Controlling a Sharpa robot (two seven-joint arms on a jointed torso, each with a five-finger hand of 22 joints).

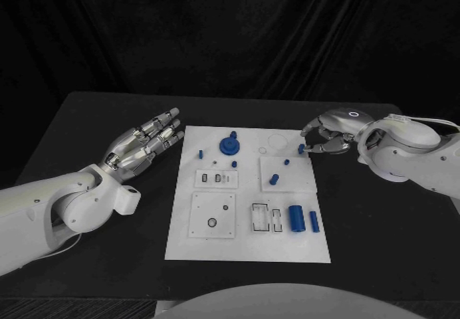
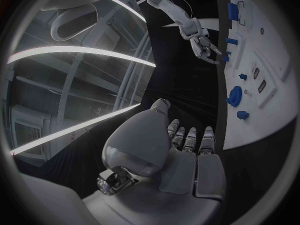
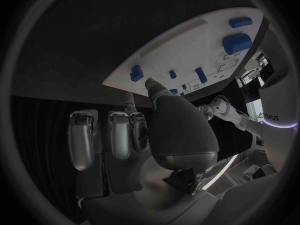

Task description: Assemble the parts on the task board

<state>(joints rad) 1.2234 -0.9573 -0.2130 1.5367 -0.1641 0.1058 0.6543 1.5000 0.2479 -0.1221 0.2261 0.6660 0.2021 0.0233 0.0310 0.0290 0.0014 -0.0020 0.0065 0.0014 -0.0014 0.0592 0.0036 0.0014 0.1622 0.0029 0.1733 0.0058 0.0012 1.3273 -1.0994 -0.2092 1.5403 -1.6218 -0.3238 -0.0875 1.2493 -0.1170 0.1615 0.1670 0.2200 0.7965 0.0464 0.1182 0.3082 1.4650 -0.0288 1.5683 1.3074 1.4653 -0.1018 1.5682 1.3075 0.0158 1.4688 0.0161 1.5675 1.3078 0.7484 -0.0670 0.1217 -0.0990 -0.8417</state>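
The board (image 1: 247,249) lies in the middle of the desk (image 1: 86,126), its long sides running from the near edge toward the far edge. The left hand (image 1: 143,145) hovers just off the board's left side near its far corner, fingers stretched out flat and side by side, holding nothing. The right hand (image 1: 326,136) sits at the board's far right corner, fingers curled inward around a small blue part (image 1: 301,149) at their tips — whether it is truly pinched, I cannot tell. On the board, a round blue knob (image 1: 229,144) stands near the far edge, a small peg (image 1: 201,154) beside it toward the left side, another peg (image 1: 273,178) in the right middle, and two blue cylinders (image 1: 297,218) lie side by side near the right edge, closer to the near end.
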